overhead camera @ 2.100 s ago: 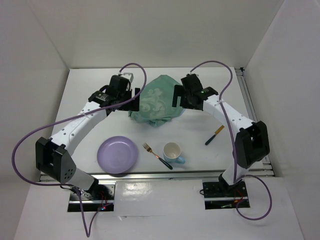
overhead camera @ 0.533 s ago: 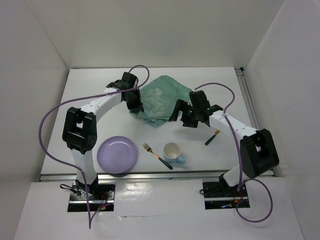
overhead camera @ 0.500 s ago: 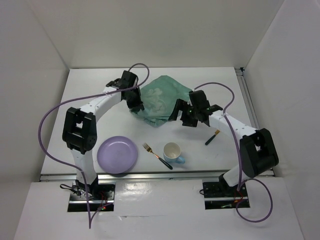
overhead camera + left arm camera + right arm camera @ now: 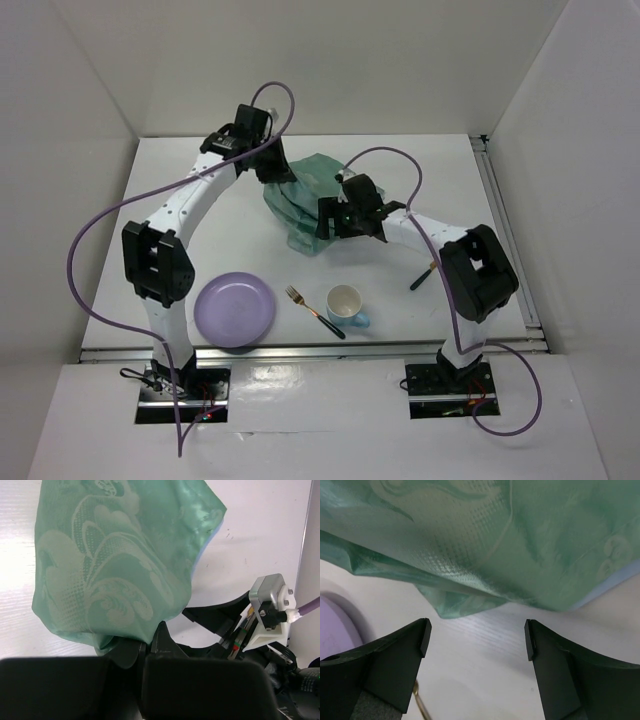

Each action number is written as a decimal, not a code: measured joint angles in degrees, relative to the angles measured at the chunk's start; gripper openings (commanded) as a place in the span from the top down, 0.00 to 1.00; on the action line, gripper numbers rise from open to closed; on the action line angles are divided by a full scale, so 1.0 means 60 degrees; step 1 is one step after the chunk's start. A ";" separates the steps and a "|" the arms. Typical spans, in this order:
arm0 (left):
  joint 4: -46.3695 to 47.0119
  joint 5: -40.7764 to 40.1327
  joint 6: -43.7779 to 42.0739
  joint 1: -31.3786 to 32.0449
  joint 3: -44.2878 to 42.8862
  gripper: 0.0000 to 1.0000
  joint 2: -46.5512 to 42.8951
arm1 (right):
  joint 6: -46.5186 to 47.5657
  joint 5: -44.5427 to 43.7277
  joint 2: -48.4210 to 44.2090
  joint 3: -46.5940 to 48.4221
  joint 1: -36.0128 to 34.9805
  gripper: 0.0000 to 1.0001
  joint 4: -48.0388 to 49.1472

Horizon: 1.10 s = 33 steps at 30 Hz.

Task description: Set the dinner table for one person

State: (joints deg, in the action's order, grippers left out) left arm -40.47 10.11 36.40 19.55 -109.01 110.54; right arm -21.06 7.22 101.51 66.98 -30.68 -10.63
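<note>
On the white dinner table [image 4: 170, 200], a teal patterned cloth [image 4: 298, 205] is pulled up at its far left side. My left gripper [image 4: 272, 168] is shut on that edge, and in the left wrist view the cloth [image 4: 120, 555] hangs from the closed jaws of the left gripper [image 4: 144, 647]. My right gripper [image 4: 326, 222] is open at the cloth's near right edge. In the right wrist view its fingers [image 4: 422, 636] stand wide apart over bare table, just short of the cloth's lowest fold [image 4: 455, 605], with nothing between them.
A purple plate [image 4: 235, 310] lies front left, with its rim [image 4: 340, 615] also in the right wrist view. To its right are a gold fork [image 4: 314, 311] and a white and blue cup [image 4: 345, 303]. A knife [image 4: 422, 277] lies beside the right arm. White walls enclose the table.
My left gripper has shut on the cloth and lifted it back and up, bunching it. My right gripper has swung left to the cloth's near edge.
</note>
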 measured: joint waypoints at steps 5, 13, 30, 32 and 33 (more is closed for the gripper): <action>-0.0153 0.0204 0.0018 -0.0102 -0.0208 1.00 0.0229 | 0.0732 -0.0273 0.0146 -0.0004 -0.0036 0.12 0.0721; -0.0419 0.0492 0.0222 -0.0266 -0.0401 1.00 0.0634 | 0.1504 -0.0495 0.0914 -0.0004 -0.0051 0.21 0.1348; -0.0612 0.0892 0.0273 -0.0353 -0.1191 1.00 0.1089 | 0.1865 -0.0149 0.1035 0.0018 -0.0186 0.32 0.1698; -0.0616 0.0903 0.0273 -0.0353 -0.1191 1.00 0.1111 | 0.1934 -0.0095 0.1217 0.0106 -0.0189 0.38 0.1738; -0.0616 0.0907 0.0273 -0.0353 -0.1191 1.00 0.1111 | 0.1971 -0.0069 0.1362 0.0193 -0.0193 0.44 0.1756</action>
State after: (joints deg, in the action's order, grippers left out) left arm -44.16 15.55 38.04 17.43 -116.16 117.21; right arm -9.23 6.81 109.69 68.14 -31.83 -0.10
